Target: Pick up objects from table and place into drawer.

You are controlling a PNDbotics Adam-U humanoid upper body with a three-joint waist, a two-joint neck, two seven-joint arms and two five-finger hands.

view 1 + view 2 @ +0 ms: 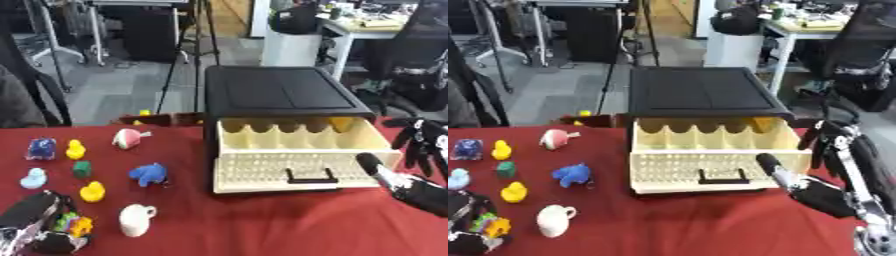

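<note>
The cream drawer (297, 162) stands pulled open from a black cabinet (280, 92), with something yellow (343, 123) in its far right corner. My right hand (820, 192) is open just right of the drawer front, thumb pointing at it and fingers raised. At the lower left corner my left hand (33, 225) is curled round a multicoloured toy (76, 224). On the red cloth lie a blue elephant (149, 174), a white cup-shaped toy (136, 220), two yellow ducks (92, 191) (76, 149), a green piece (81, 169), a pale blue duck (34, 178), a purple-blue toy (41, 148) and a pink-and-white toy (129, 138).
A low brown box (162, 119) with a yellow thing (143, 115) sits at the table's far edge, left of the cabinet. Tripod legs, office chairs and desks stand on the floor beyond. Bare red cloth (262, 225) stretches in front of the drawer.
</note>
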